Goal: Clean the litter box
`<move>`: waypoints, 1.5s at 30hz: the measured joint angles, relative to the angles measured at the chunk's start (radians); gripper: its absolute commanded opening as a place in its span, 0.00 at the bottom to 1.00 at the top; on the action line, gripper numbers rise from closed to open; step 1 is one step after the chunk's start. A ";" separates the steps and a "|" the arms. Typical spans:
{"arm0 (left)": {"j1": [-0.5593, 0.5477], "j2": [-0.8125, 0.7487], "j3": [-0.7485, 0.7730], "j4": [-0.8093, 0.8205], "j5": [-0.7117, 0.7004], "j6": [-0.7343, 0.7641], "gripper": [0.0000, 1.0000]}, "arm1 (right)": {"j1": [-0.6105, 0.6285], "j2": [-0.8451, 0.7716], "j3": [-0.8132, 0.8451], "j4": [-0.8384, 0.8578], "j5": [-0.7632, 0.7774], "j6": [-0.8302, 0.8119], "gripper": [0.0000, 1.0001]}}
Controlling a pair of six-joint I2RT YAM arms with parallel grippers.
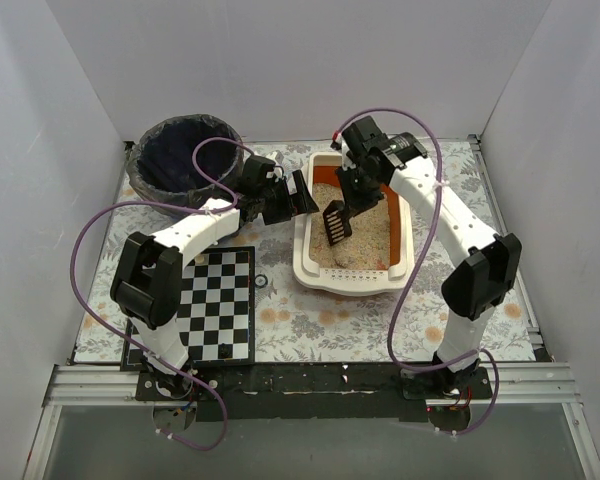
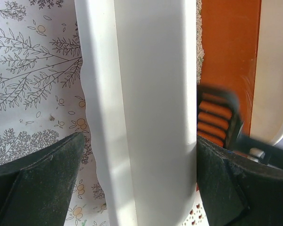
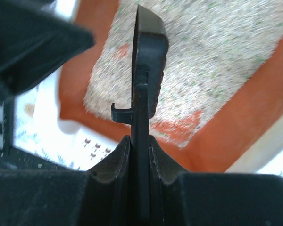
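The cream-white litter box [image 1: 302, 250] with an orange floor and beige litter [image 1: 368, 238] lies on the floral cloth, right of centre. My left gripper [image 1: 302, 197] is open and straddles the box's left wall [image 2: 151, 117], one finger outside over the cloth and one inside against the wall. My right gripper [image 1: 355, 195] is shut on the handle of a black slotted scoop [image 1: 336, 222] and holds it over the litter near the left wall. In the right wrist view the scoop [image 3: 148, 56] shows edge-on between the jaws of that gripper [image 3: 140, 141], above litter [image 3: 212, 56]. The scoop [image 2: 217, 117] also shows in the left wrist view.
A round blue bin [image 1: 185, 155] with a dark bag stands at the back left, just behind my left arm. A black-and-white checkerboard [image 1: 220, 300] lies at the front left. White walls close in the table on three sides.
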 measured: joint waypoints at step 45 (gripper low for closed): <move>-0.003 -0.012 -0.004 0.003 -0.023 0.019 0.88 | -0.092 -0.408 -0.472 0.118 0.172 0.429 0.01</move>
